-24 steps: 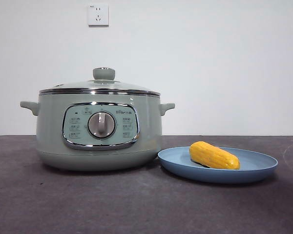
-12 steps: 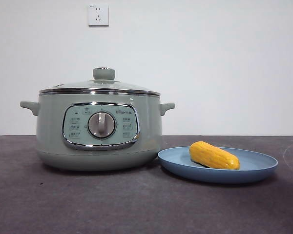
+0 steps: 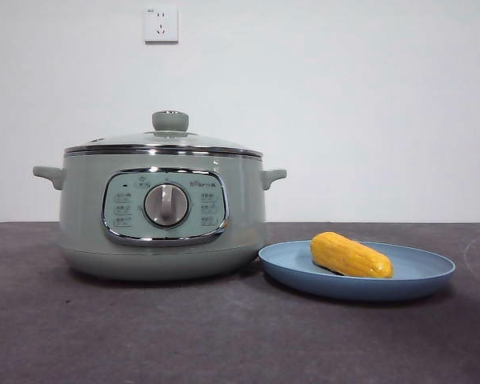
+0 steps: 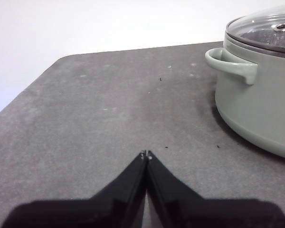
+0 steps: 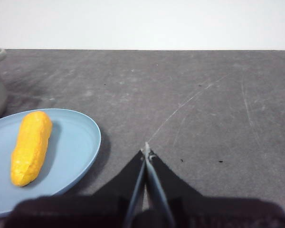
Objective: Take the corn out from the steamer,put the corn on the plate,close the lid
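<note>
Corn (image 3: 350,255): ridged yellow cob lying on shallow blue plate (image 3: 416,282), beside lidded sage steamer (image 3: 162,210). Glass lid (image 3: 164,141) seated. Left pincer (image 4: 146,154) and right pincer (image 5: 146,153): closed, empty, over gray counter (image 3: 224,336).

I can't read any text here: the steamer's (image 3: 162,210) control panel (image 3: 166,206) carries small markings around the dial (image 3: 166,205), all too blurred to make out.
</note>
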